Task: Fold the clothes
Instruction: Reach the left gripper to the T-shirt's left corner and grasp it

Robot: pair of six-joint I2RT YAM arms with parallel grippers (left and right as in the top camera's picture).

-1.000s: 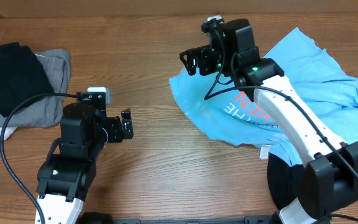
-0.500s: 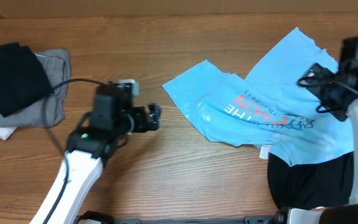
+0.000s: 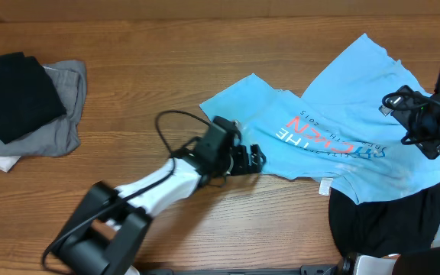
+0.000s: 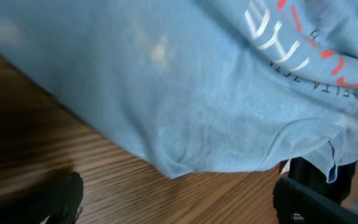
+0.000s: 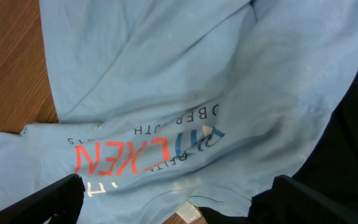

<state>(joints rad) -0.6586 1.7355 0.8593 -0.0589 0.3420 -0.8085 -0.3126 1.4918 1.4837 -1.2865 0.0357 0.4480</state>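
Observation:
The sky-blue T-shirt with red, white and teal lettering lies crumpled at the right of the table. It also fills the left wrist view and the right wrist view. My left gripper is open and empty at the shirt's lower left edge, its fingers just over bare wood beside the hem. My right gripper is open and empty above the shirt's right side, its fingers wide apart over the lettering.
A pile of black, grey and white garments lies at the far left. A black garment lies under the shirt's lower right corner. A white label hangs at the shirt's bottom hem.
My left arm has swung right across the table to the shirt's lower left edge. My right arm has pulled back to the far right and lowered slightly.

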